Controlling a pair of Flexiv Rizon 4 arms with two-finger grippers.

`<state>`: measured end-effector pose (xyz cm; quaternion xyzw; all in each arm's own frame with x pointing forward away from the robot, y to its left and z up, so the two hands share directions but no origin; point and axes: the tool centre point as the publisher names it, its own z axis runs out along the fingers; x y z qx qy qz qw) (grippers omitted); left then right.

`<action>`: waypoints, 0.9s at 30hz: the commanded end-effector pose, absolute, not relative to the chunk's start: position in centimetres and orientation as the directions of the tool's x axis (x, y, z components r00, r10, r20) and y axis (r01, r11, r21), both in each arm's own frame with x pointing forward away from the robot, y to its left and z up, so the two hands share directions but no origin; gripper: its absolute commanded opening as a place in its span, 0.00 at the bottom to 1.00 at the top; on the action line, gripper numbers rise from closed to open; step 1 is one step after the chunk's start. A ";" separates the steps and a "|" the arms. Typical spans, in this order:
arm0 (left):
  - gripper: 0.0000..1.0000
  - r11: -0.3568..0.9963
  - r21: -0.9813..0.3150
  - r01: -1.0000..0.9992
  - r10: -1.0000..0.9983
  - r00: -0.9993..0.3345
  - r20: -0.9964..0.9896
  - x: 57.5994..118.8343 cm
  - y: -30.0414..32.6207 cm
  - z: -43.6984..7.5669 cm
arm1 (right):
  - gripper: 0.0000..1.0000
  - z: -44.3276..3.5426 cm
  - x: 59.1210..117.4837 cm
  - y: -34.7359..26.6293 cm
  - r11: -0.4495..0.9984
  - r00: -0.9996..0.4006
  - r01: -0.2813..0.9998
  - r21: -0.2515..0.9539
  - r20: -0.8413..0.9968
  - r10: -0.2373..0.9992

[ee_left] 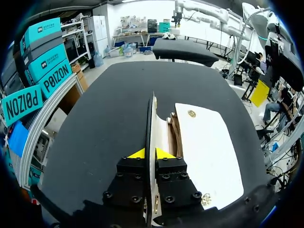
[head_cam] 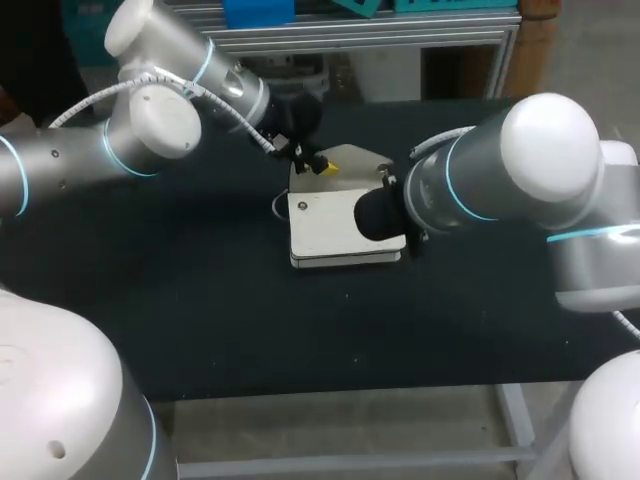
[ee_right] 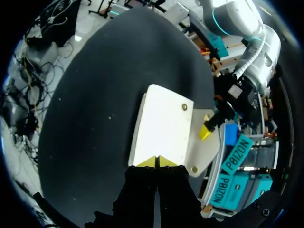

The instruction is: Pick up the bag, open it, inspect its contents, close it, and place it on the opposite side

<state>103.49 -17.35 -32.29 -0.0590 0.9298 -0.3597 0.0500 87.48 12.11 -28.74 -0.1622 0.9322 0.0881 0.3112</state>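
The white bag [head_cam: 335,228] lies flat in the middle of the table [head_cam: 200,300]. The left gripper [ee_left: 150,154], coming in from the far left, grasps the bag's raised flap [ee_left: 151,118]. The right gripper [ee_right: 157,161], its 2 fingers pressed together, stands at the bag's right edge, perhaps pushing on it.

Bag [head_cam: 335,225] on table's [head_cam: 200,300] middle, left claw [ee_left: 150,153] on its far-side flap [ee_left: 151,121], right claw [ee_right: 156,161] at its right edge

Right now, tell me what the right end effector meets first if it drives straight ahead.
The bag: the right end effector is at its near edge, aimed across its white face, possibly touching already. Past that is bare table; the flap, pinched by the left end effector, stands off to the side.
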 end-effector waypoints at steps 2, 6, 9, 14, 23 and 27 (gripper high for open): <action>0.00 0.724 -0.687 -0.061 -0.160 -0.984 -0.081 102.8 -17.2 -33.2 | 0.11 -30.5 87.0 12.7 0.939 -0.723 -0.342 0.040 -0.649 -0.236; 0.00 0.730 -0.682 -0.046 -0.156 -0.983 -0.100 102.7 -16.9 -33.4 | 0.31 -31.5 86.8 12.5 0.944 -0.717 -0.330 0.009 -0.653 -0.245; 0.00 0.734 -0.678 -0.043 -0.154 -0.983 -0.103 102.8 -16.9 -33.6 | 0.32 -32.1 86.7 12.4 0.943 -0.705 -0.333 -0.004 -0.663 -0.252; 0.00 0.741 -0.670 -0.043 -0.148 -0.984 -0.100 102.9 -16.8 -33.9 | 0.35 -32.9 86.5 11.8 0.949 -0.694 -0.315 -0.018 -0.678 -0.243; 0.00 0.750 -0.660 -0.028 -0.126 -0.987 -0.101 103.1 -16.8 -34.7 | 0.43 -34.6 87.1 10.3 0.959 -0.692 -0.284 -0.012 -0.690 -0.213; 0.00 0.754 -0.656 -0.023 -0.115 -0.989 -0.098 103.1 -16.9 -35.0 | 0.44 -35.6 87.9 9.9 0.963 -0.701 -0.267 0.020 -0.690 -0.180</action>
